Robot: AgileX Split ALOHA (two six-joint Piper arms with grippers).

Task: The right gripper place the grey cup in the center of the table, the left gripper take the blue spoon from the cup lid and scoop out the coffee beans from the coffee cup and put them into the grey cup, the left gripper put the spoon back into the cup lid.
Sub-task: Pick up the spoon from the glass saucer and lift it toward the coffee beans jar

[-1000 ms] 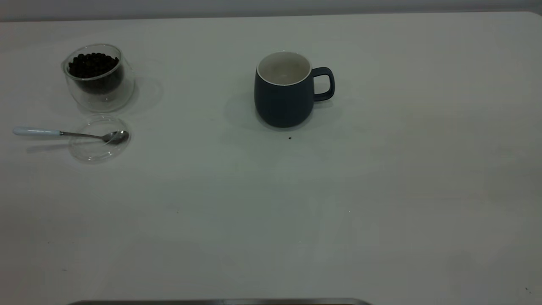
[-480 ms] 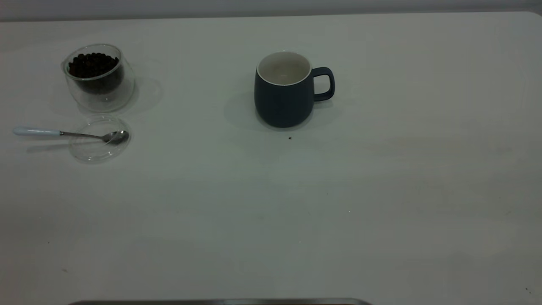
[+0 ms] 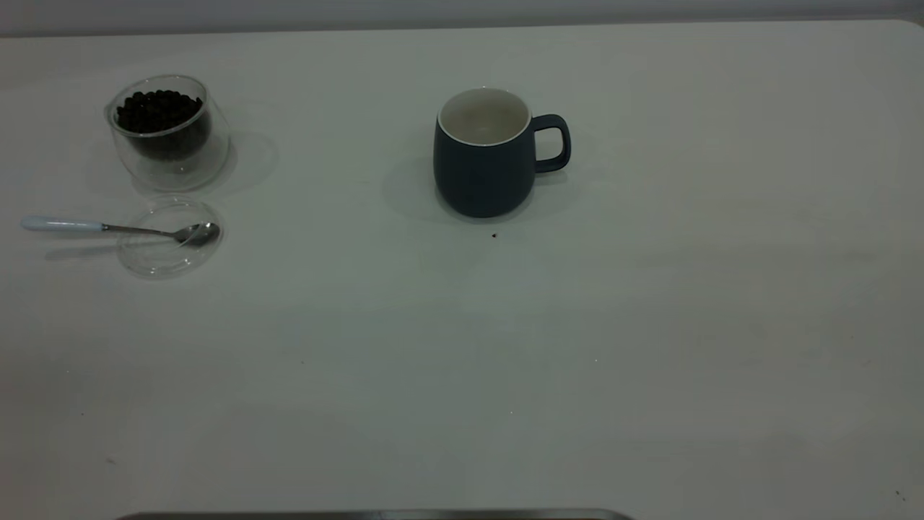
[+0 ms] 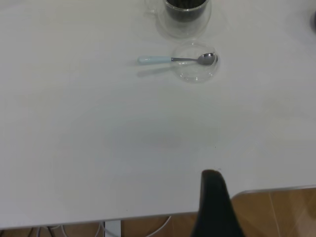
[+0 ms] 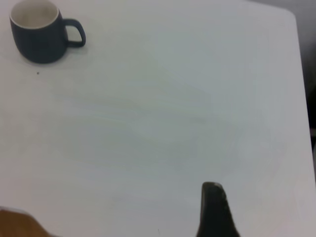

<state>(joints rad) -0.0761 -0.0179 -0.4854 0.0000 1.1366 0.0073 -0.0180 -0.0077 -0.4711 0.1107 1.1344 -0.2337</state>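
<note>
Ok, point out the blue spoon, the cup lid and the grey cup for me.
blue spoon (image 3: 61, 224): exterior view, on its pale handle.
cup lid (image 3: 155, 258): exterior view, on its bare clear base.
grey cup (image 3: 480, 177): exterior view, on its dark outer wall.

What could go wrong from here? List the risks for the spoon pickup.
1. The blue spoon lies with its bowl on the clear cup lid and its handle overhanging; a grasp at the handle may drag or flip the light lid.
2. The coffee cup, heaped with coffee beans, stands close behind the lid, so a wide approach by the left tool might knock it and spill beans.
</note>
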